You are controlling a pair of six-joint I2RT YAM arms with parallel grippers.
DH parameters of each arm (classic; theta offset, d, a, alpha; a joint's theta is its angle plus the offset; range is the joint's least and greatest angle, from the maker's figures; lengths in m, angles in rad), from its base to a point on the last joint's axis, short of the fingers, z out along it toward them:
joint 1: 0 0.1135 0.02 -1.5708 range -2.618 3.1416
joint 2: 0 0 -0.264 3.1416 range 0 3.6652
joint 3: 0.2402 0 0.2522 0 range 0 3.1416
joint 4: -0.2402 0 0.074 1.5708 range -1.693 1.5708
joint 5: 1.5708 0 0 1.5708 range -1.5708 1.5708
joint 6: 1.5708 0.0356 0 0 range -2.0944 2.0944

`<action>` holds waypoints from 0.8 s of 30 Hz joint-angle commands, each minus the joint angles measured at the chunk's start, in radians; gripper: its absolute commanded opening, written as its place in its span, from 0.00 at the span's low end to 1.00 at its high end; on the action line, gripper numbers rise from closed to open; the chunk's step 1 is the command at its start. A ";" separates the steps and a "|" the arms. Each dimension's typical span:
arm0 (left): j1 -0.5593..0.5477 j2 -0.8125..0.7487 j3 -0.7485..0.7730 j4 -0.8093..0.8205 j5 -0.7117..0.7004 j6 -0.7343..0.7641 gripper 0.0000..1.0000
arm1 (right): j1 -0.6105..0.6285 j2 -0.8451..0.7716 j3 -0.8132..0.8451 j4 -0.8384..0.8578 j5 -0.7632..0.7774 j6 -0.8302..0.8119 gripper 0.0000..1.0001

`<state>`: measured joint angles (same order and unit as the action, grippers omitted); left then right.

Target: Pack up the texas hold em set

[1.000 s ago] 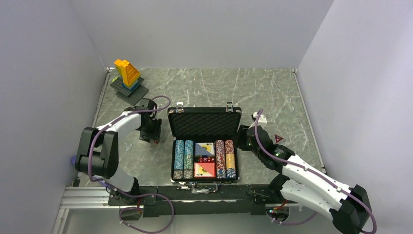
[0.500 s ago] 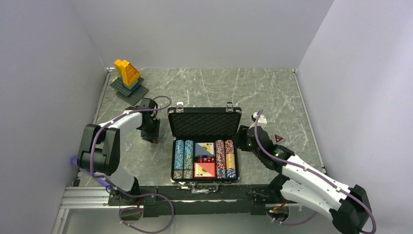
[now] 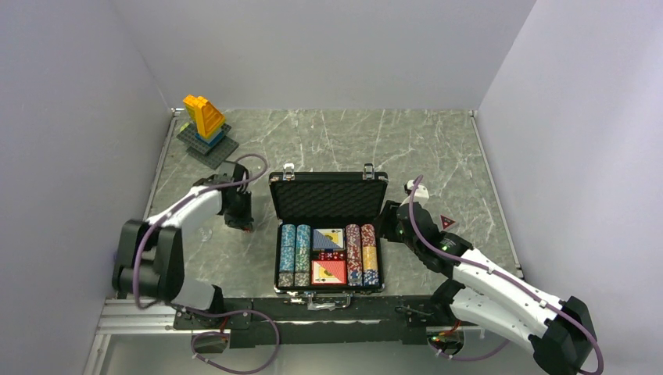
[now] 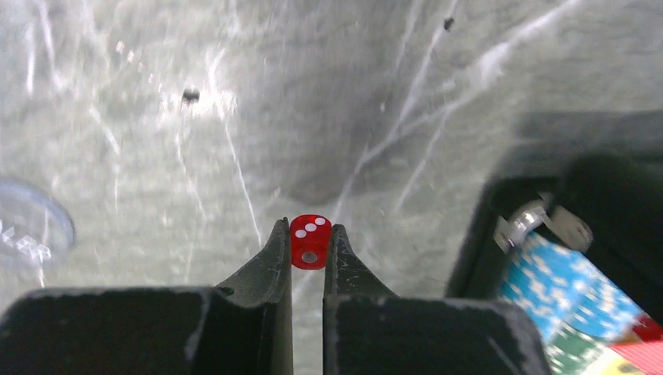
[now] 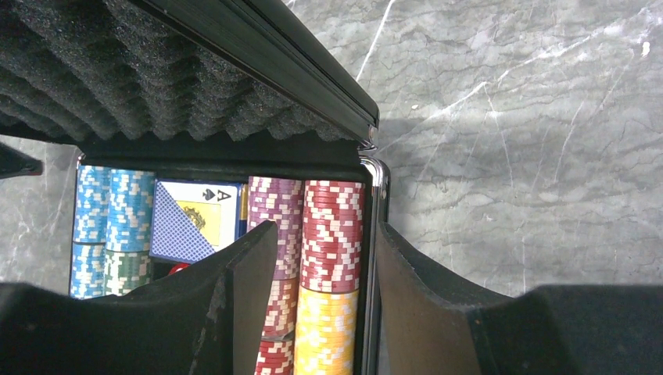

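Note:
The black case (image 3: 282, 254) lies open at the near middle of the table, its foam-lined lid (image 3: 328, 195) standing up. Rows of striped chips (image 3: 295, 254), two card decks (image 3: 328, 238) and small red dice (image 3: 330, 255) sit inside. My left gripper (image 3: 243, 223) is left of the case, shut on a red die (image 4: 310, 242) held between the fingertips above the table. The case corner (image 4: 500, 234) shows at the right of that view. My right gripper (image 3: 388, 221) is open, its fingers astride the case's right wall (image 5: 374, 234) and the red and yellow chip row (image 5: 332, 258).
A yellow-blue toy brick tower (image 3: 205, 121) on a dark baseplate stands at the far left corner. A small red triangle (image 3: 447, 222) lies right of the case. A clear round disc (image 4: 27, 230) lies on the table left of my left gripper. Grey walls enclose the table.
My left arm has swung its elbow out to the left and the gripper has shifted slightly left and back. The right arm and the case have not moved.

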<state>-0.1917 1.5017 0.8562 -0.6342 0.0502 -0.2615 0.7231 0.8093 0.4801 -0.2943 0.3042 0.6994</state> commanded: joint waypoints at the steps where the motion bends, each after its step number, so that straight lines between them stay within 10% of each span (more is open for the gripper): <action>1: 0.001 -0.238 -0.074 0.021 0.007 -0.190 0.00 | -0.005 -0.003 -0.003 0.036 -0.001 0.004 0.54; 13: -0.351 -0.836 -0.188 -0.210 -0.214 -0.678 0.00 | -0.007 0.044 0.011 0.070 -0.031 0.009 0.54; 24: -0.773 -0.602 -0.148 -0.066 -0.364 -0.984 0.00 | -0.005 0.019 -0.004 0.067 -0.043 0.039 0.54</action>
<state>-0.8867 0.7723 0.6689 -0.8021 -0.2516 -1.1244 0.7204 0.8581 0.4801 -0.2596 0.2672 0.7151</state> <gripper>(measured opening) 0.146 0.537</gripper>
